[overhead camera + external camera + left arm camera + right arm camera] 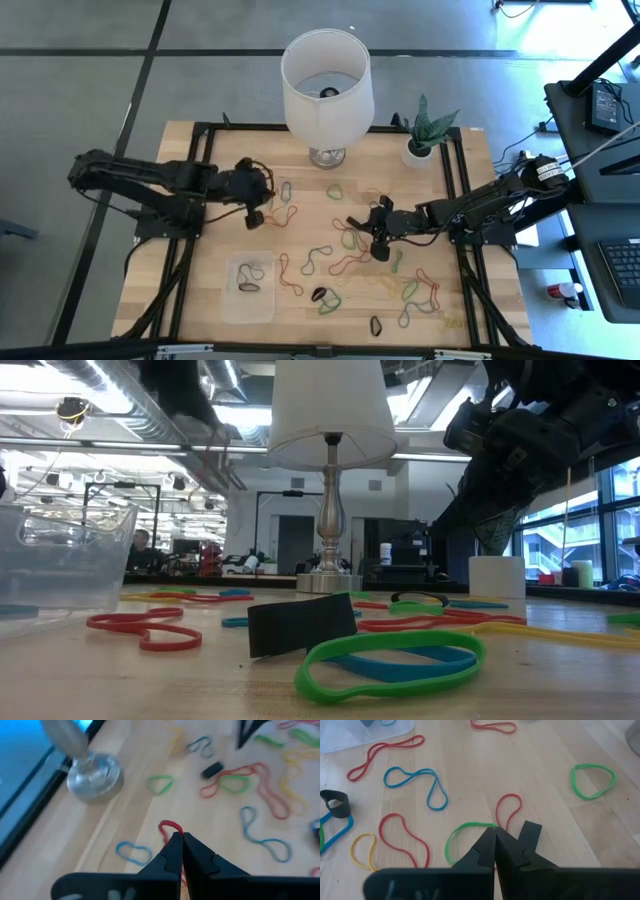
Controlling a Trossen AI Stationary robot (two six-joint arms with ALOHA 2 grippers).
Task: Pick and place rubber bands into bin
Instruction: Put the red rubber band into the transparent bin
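Many coloured rubber bands [345, 265] lie loose on the wooden table [200, 290]. The clear bin [250, 288] stands near the front left with dark bands inside. It also shows in the low view [60, 555]. My left gripper [255, 215] hovers over the table's left half, above and behind the bin, shut on a red rubber band [171, 826]. My right gripper [380, 245] is over the table's middle, shut. Its tips [495, 834] stand where a green band [465, 827] and a red loop [509, 805] meet, with a black band [531, 832] beside them. My left gripper pinches the red band between its two shut fingers, at their tips. A short loop of it [171, 825] sticks out past the fingertips. The fingers slant down toward the table. My right gripper: I cannot tell whether its shut tips touch the green, red or black band.
A white-shaded lamp [326, 85] with a metal foot [94, 775] stands at the far middle. A white pot with a plant [420, 150] is at the far right. Loose bands cover the middle and the front right of the table.
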